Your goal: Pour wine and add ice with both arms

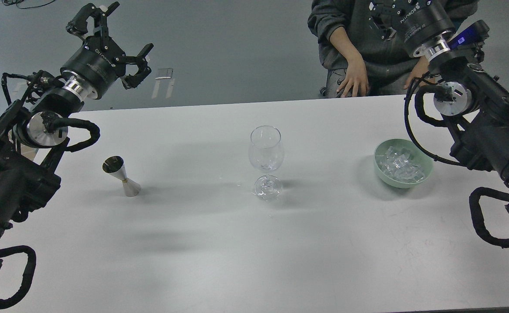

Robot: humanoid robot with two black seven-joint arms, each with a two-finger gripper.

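Both grippers hang raised and empty, left (116, 41) splayed, right (385, 13) unreadable; nothing started, so next the left must reach the jigger (121, 176).

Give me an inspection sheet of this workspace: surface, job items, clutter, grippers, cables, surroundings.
Surface: white table, bare apart from three items and faint specks near the glass foot.
Job's things: metal jigger upright at left; empty-looking stemmed glass upright in the middle; green bowl at right holding heaped ice. No wine can be made out.
Clutter: nothing seen.
Grippers: left gripper open, raised beyond the table's far edge, holding nothing; right gripper cut off at the top edge.
Cables: black looped cables on both arms, clear of the items.
Surroundings: person standing at the far edge, hands near the table; grey floor.
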